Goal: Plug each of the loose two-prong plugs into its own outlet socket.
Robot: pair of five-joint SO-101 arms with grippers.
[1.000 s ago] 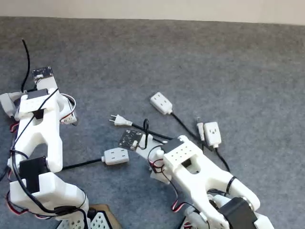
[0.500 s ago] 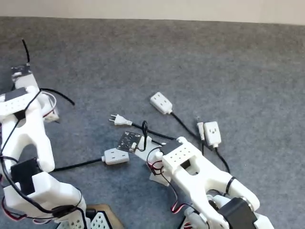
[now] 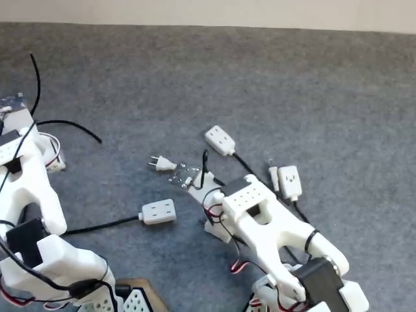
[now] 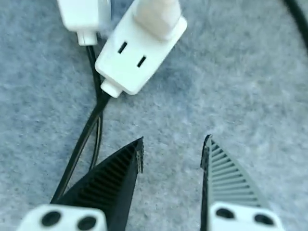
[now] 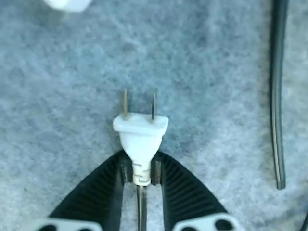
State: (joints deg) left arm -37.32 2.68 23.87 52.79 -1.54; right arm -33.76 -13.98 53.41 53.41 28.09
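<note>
A white two-prong plug (image 5: 140, 131) lies on the grey carpet with its prongs pointing away from my right gripper (image 5: 139, 167), which is shut on the plug's neck where the black cord leaves it. In the high view the same plug (image 3: 163, 163) lies just beyond the right arm (image 3: 260, 214). My left gripper (image 4: 173, 154) hangs open over bare carpet. Just beyond its fingertips lies a white outlet socket (image 4: 137, 55) with two free slots and a white plug (image 4: 156, 12) seated in it. Loose sockets lie at the centre (image 3: 220, 140) and nearer the front (image 3: 158, 211).
A third socket (image 3: 290, 182) lies right of the right arm with a white plug (image 3: 273, 177) beside it. Black cords (image 3: 250, 172) trail across the carpet among the sockets. Another white body (image 4: 82, 14) with a black cord (image 4: 86, 130) lies by the left gripper.
The left arm has swung away to the far left. The right arm has stayed by the loose plug, and its fingers have now closed on the plug's neck.
</note>
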